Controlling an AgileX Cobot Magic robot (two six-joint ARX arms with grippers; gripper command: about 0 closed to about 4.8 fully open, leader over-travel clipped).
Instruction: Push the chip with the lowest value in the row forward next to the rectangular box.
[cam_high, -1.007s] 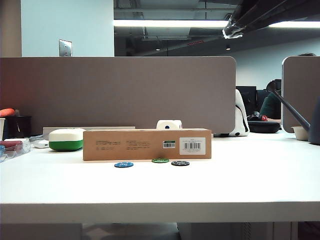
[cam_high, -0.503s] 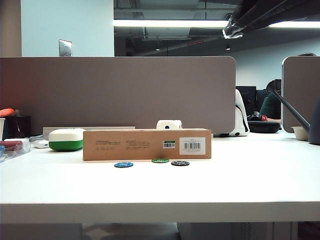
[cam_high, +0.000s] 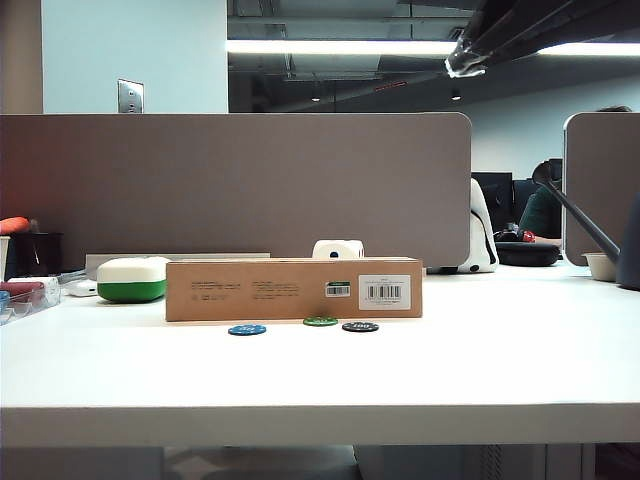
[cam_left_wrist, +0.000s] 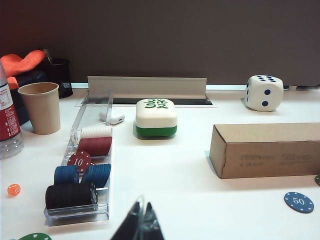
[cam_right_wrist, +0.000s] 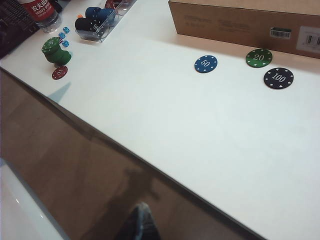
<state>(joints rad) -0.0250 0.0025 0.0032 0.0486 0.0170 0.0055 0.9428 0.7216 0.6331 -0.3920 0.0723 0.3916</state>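
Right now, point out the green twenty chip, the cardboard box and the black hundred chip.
green chip (cam_right_wrist: 259, 57), right wrist view, on its printed 20.
cardboard box (cam_high: 270, 289), exterior view, middle of its front face.
black chip (cam_right_wrist: 278, 78), right wrist view, on its printed 100.

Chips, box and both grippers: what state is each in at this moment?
green chip: flat, marked 20, forward of the other two, close beside the box.
blue chip: flat, marked 50, apart from the box.
black chip: flat, marked 100, apart from the box.
rectangular box: closed, lying flat.
left gripper: shut, empty, raised over the table.
right gripper: shut, empty, off the table edge.
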